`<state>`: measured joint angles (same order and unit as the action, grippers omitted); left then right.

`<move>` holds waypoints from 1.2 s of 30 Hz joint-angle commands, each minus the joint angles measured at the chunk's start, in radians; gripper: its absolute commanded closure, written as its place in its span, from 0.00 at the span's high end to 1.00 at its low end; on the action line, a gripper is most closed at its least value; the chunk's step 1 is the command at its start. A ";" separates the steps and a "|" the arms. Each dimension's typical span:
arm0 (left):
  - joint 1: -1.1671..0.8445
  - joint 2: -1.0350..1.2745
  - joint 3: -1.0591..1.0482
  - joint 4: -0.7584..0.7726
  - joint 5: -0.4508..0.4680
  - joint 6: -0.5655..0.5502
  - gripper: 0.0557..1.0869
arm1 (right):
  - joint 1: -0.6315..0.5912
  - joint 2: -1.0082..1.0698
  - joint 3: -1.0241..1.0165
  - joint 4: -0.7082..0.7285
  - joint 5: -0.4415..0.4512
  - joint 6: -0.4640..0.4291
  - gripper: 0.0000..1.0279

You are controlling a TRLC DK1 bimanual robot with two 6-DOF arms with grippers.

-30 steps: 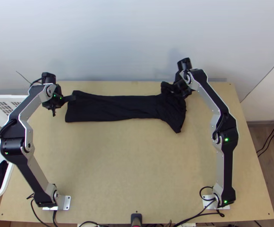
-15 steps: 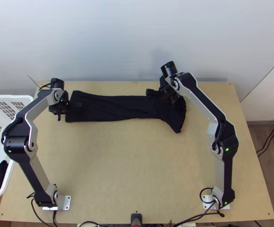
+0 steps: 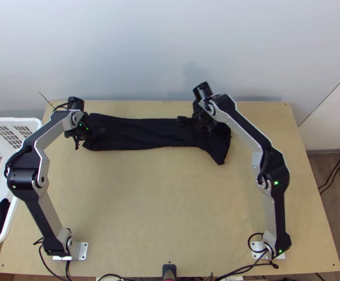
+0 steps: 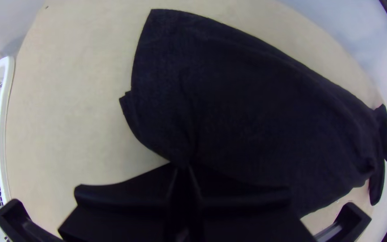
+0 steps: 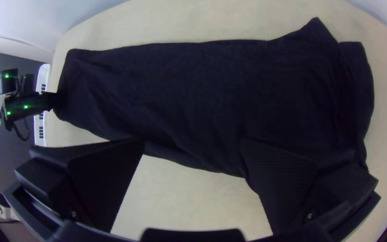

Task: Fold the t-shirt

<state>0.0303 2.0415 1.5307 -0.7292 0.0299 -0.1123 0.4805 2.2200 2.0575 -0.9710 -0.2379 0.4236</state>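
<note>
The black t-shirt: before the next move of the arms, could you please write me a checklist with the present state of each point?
1. Left fingers grip the t-shirt: ok, closed, with cloth gathered at their tips.
2. Right fingers grip it: not ok, they stand wide open.
3. T-shirt fully on the table: ok.
4. Outline an even rectangle: not ok, the end near the right fingers flares out.
5. Hidden layers smooth: cannot tell.
6. T-shirt clear of the basket: ok.
</note>
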 commanded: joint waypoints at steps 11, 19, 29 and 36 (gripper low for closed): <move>0.039 -0.113 0.077 -0.055 -0.002 -0.010 0.04 | -0.003 0.106 -0.005 0.014 -0.072 0.007 0.96; 0.109 -0.127 0.091 -0.068 0.001 -0.001 0.04 | -0.043 -0.108 -0.002 -0.028 -0.216 0.050 0.96; 0.330 -0.118 0.049 -0.055 0.011 0.088 0.04 | -0.097 -0.260 -0.022 -0.153 -0.238 0.050 0.96; 0.407 -0.139 0.117 -0.072 0.071 0.118 0.04 | -0.115 -0.319 -0.094 -0.156 -0.236 0.050 0.96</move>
<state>0.3622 1.9232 1.6009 -0.7872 0.0612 -0.0242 0.3862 1.9633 2.0151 -1.1103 -0.4713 0.4721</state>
